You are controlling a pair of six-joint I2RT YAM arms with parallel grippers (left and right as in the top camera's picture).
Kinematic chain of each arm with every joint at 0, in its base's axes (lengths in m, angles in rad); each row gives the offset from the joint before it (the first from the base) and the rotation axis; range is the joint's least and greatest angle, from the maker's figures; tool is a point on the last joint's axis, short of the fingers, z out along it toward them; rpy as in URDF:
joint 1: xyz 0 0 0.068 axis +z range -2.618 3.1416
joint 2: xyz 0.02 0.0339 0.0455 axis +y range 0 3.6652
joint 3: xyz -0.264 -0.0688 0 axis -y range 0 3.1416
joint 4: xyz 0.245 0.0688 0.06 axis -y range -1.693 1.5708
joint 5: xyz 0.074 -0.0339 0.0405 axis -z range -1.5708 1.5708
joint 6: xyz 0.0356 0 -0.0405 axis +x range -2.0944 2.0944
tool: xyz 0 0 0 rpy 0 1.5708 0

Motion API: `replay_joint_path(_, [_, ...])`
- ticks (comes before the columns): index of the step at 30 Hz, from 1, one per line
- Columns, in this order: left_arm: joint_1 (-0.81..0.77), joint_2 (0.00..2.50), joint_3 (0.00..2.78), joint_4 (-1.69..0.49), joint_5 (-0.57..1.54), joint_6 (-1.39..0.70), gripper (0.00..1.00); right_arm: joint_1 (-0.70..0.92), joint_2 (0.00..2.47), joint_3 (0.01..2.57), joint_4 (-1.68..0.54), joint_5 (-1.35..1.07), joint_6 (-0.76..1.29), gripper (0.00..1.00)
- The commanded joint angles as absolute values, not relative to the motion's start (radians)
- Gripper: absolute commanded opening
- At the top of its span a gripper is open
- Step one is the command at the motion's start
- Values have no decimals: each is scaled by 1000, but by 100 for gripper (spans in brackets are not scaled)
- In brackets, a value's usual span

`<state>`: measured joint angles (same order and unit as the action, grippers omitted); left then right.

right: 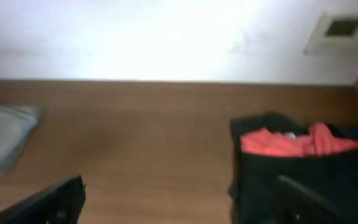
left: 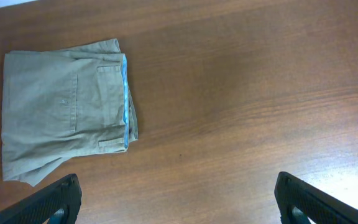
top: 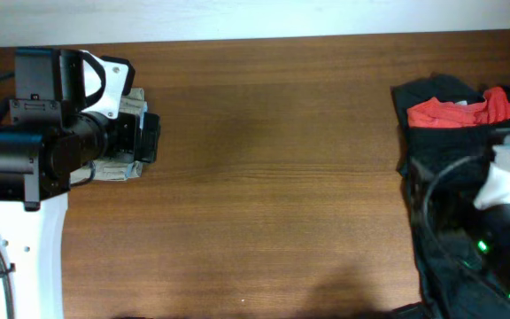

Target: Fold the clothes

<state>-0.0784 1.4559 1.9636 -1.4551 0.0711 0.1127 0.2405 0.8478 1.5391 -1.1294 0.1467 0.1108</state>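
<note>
While the left arm (top: 60, 142) hung over the left end of the surface (top: 273, 159), the shorts (left: 64, 112) lay under it as 1 flat, squared packet. Overhead, the arm hid most of them. The left wrist view showed the packet whole: pocket side up, blue lining (left: 125, 99) along 1 edge, lower corner a little ragged, layers slightly off.

Left pincer (left: 176, 190): 2 fingers wide apart, holding nothing, clear above the wood and off to the side of the shorts.

Right pincer (right: 180, 193): fingers also spread, empty, moving at the far right. It faced a heap of black garments (top: 441, 97) with a red-orange garment (top: 467, 111) on top. A pale blurred shape at the left edge of that view was likely the shorts, well apart from the heap.

Judgement: folding looked finished or nearly so, and the step in hand read as release and check.

Next move, if any:
- Tidy the ragged corner or press the packet flat.
- That would call for the left pincer to come back over the cloth and down gently, without dragging the layers open.
- Otherwise, lift the arm clear. The right arm had no part to play there.
</note>
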Motion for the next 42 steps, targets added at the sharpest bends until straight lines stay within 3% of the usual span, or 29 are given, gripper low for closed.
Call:
replay_joint_path(1, [-83,1457,1962,-1454,67,126,99,193,699,1238,-912,192,86,99])
replay_joint_path(10, [-83,1457,1962,-1454,67,126,99,167,158,454,-481,184,86,99])
replay_joint_path(18, [-83,1457,1962,-1454,67,125,99,109,3,54,-178,165,139,99])
replay_joint_path(20, [-83,1457,1962,-1454,67,126,99,109,3,4,-60,166,139,99])
replay_joint_path(40, [-80,1448,1962,-1455,54,128,99,110,3,6,-63,166,139,99])
replay_joint_path(42, [-84,1414,1944,-1359,22,133,99,110,3,6,-63,166,139,99])
